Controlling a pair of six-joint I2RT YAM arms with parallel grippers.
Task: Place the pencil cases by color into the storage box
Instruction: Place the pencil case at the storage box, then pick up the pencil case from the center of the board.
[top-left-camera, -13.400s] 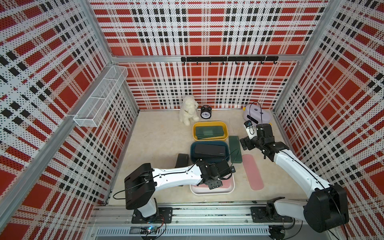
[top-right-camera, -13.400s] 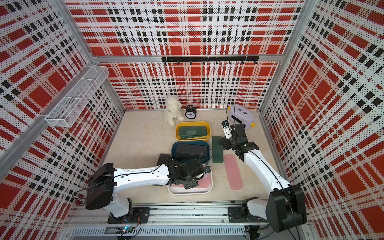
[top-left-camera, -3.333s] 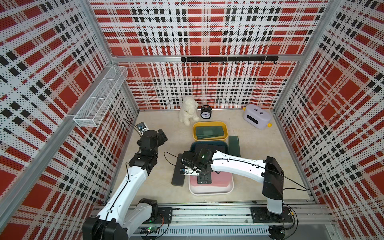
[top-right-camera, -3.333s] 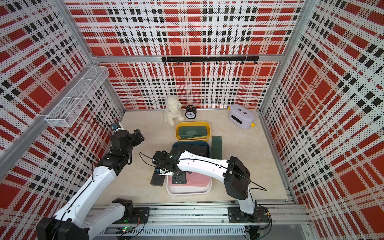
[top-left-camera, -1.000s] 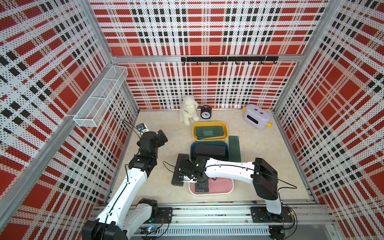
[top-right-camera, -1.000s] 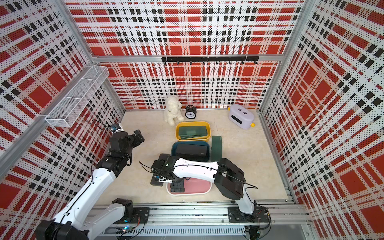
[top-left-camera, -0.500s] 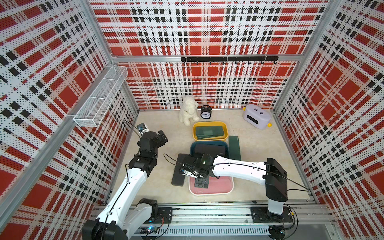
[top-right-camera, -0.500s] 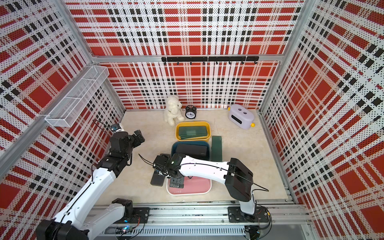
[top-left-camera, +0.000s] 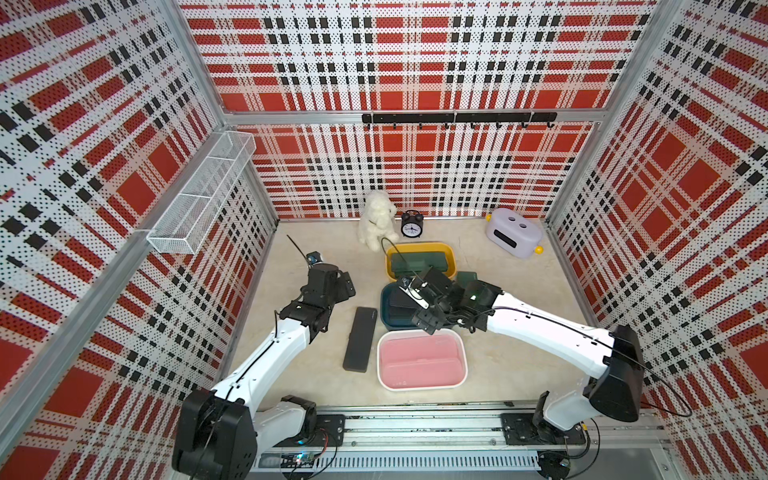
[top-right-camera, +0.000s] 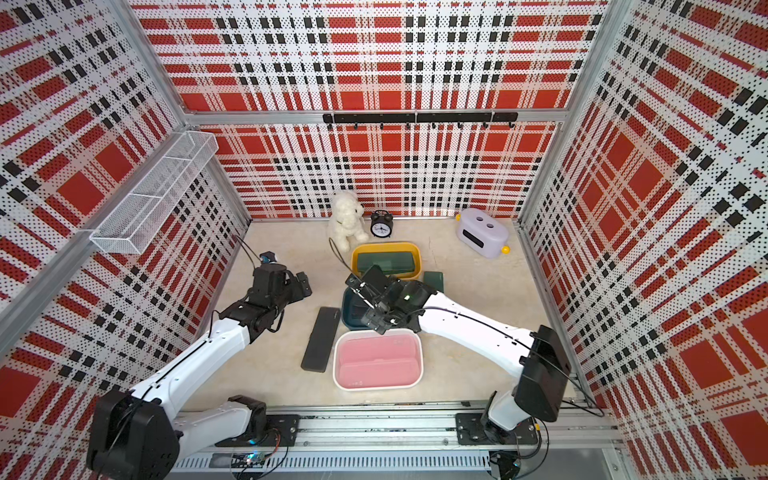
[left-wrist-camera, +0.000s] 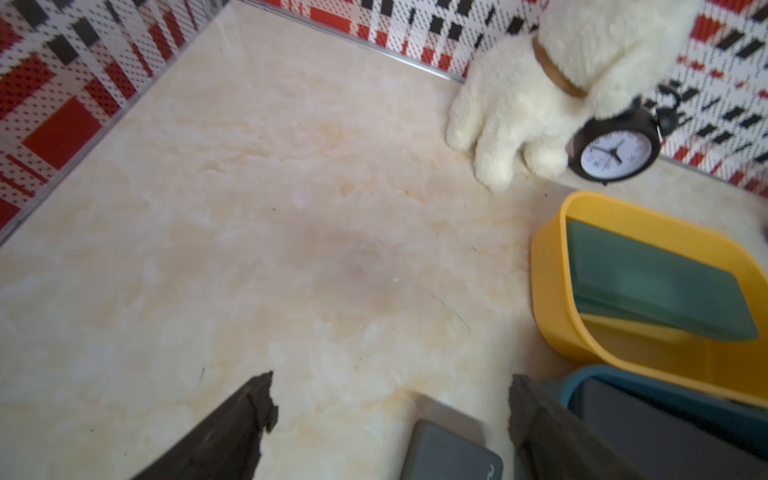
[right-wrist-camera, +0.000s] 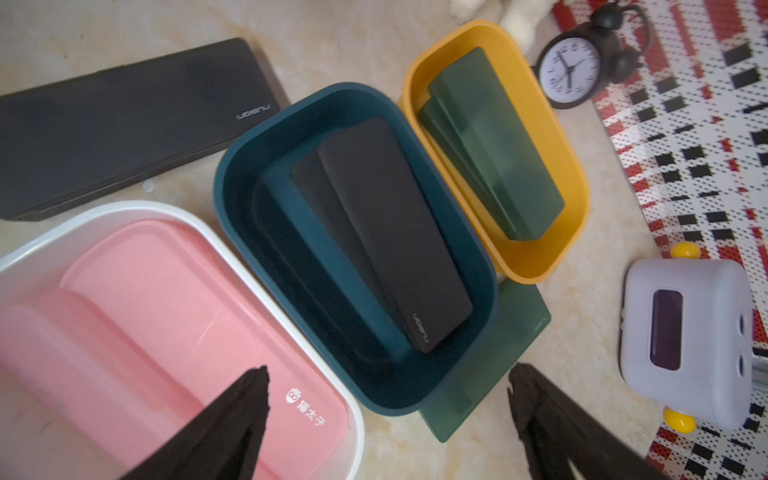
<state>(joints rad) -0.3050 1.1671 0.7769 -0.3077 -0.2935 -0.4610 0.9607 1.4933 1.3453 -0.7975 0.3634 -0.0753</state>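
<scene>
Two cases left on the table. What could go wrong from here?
1. The black case lies flat close beside the white tub; the open left pincer may snag that rim going in.
2. The green case is partly hidden by the teal tub; lifting it might shift that tub.

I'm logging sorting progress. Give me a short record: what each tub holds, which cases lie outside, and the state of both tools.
yellow tub: dark green cases
blue tub: black cases
white tub: pink cases
loose on table: one black case beside the white tub; one green case beside the blue tub
left tool: open, empty
right tool: open, empty, above the tubs
</scene>
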